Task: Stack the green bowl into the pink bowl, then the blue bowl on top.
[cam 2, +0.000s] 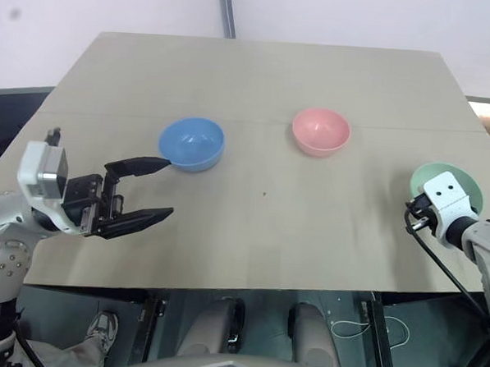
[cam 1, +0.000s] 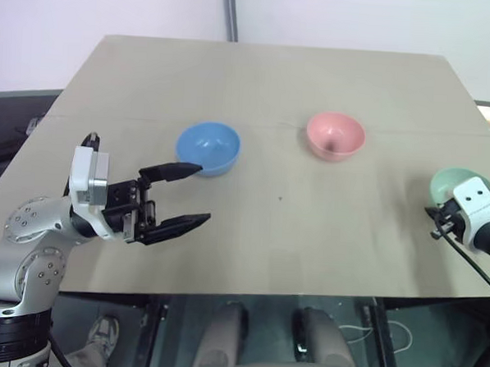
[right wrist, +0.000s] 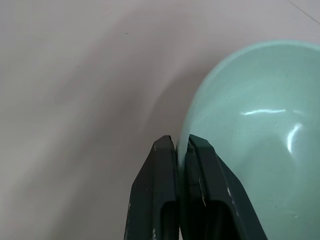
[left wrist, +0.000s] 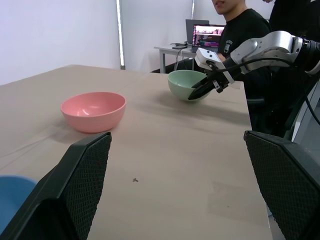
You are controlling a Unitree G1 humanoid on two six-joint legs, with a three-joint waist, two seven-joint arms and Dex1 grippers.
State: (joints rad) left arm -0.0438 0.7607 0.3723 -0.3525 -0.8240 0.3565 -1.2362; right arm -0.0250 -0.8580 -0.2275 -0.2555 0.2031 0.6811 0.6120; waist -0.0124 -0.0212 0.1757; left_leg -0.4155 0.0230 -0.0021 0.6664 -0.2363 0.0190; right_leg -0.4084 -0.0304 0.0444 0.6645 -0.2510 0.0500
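We find the right gripper (right wrist: 182, 145) pinched on the rim of the green bowl (right wrist: 255, 130) at the table's (cam 1: 258, 94) right edge; only its wrist view reveals one finger inside, one outside. The left gripper (cam 1: 183, 197) hangs wide open, empty, near the blue bowl (cam 1: 207, 147). The pink bowl (cam 1: 335, 136) sits between them, farther back. The left wrist view adds a person (left wrist: 245, 30) behind.

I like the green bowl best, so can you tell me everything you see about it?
The green bowl is small, round and pale mint green, smooth and shiny like plastic, with nothing inside. It sits upright on the tan table, near the right edge, well apart from the pink bowl and the blue bowl. The right gripper has its jaws pinched shut on the bowl's rim, one finger inside the wall and one outside. Nothing else touches it.
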